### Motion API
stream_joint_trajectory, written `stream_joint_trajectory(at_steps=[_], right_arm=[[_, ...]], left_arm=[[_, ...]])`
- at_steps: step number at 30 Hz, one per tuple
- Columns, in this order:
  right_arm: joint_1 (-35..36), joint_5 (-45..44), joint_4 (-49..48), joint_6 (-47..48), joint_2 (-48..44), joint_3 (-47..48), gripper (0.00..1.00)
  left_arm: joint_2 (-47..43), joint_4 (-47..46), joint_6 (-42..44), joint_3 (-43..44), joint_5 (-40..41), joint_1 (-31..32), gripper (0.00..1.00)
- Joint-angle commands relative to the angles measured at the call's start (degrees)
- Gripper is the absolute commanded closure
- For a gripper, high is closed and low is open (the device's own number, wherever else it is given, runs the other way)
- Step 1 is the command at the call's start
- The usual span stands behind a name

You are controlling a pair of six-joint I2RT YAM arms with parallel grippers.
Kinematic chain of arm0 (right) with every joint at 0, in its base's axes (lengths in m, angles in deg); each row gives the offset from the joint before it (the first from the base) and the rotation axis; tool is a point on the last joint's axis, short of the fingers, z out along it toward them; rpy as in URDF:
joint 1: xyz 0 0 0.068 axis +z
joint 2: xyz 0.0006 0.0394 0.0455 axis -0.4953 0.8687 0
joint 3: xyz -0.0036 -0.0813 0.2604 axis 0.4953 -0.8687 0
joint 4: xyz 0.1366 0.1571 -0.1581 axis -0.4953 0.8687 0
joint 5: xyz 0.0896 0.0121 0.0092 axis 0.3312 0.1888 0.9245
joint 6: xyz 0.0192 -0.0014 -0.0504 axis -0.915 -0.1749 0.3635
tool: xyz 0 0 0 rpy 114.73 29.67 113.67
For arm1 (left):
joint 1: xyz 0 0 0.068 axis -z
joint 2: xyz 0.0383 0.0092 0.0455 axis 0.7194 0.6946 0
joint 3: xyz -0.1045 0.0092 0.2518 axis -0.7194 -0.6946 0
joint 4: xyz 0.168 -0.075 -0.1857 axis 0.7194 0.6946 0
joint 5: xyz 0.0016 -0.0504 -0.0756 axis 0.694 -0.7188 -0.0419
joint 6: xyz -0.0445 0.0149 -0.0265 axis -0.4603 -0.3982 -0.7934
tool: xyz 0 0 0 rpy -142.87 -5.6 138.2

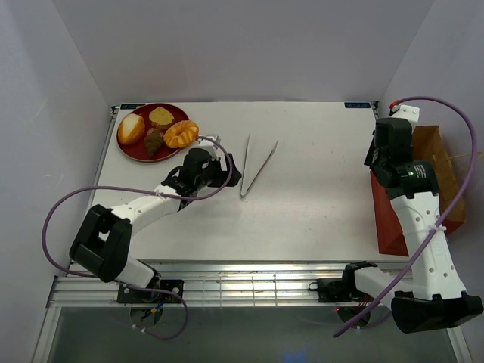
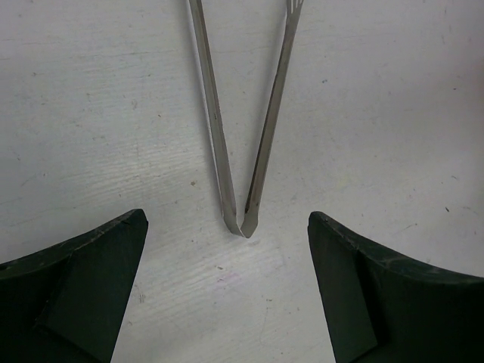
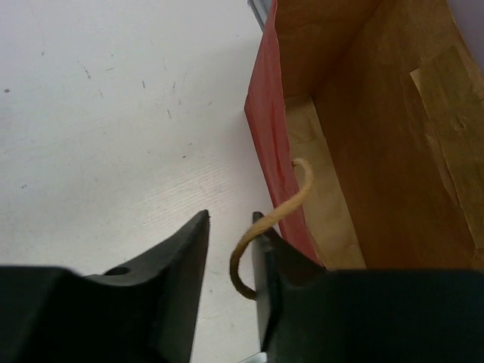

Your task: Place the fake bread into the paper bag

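Four toy breads lie on a round red plate [image 1: 134, 156] at the table's far left: a golden oval roll [image 1: 131, 128], a yellow-brown piece [image 1: 160, 117], a dark brown piece [image 1: 153, 141] and an orange ridged bun [image 1: 181, 134]. My left gripper [image 1: 227, 172] is open and empty, low over the table to the right of the plate. The paper bag [image 1: 389, 219] stands open at the right edge. My right gripper [image 3: 228, 219] is at its left wall [image 3: 265, 113], jaws narrowly apart, with the string handle [image 3: 291, 200] looping between them, not pinched.
Metal tongs [image 1: 245, 166] lie on the table just right of my left gripper. In the left wrist view their joined end [image 2: 242, 227] sits between my open fingers. The bag's lighter brown inside [image 3: 378, 113] shows nothing in it.
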Motion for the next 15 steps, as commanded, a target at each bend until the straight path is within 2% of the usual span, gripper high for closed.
stream_joint_trajectory(at_steps=[1,2,4,12,15], right_arm=[[-0.60,1.22,-3.66,-1.04,0.59,1.25,0.69],[-0.69,1.66,-3.66,-1.21,0.77,1.52,0.79],[-0.60,2.98,-3.92,-1.30,1.65,2.13,0.83],[-0.86,6.76,-5.33,-0.60,2.00,2.84,0.86],[-0.86,8.95,-6.12,-0.42,1.83,2.49,0.86]], left_arm=[[3.06,0.23,2.29,4.27,0.91,0.68,0.02],[4.63,0.40,2.73,4.98,1.27,0.94,0.02],[6.31,0.40,3.95,6.99,1.62,1.91,0.02],[14.92,-1.62,8.88,13.15,6.98,6.13,0.02],[19.58,-0.65,10.55,16.31,11.97,8.06,0.02]])
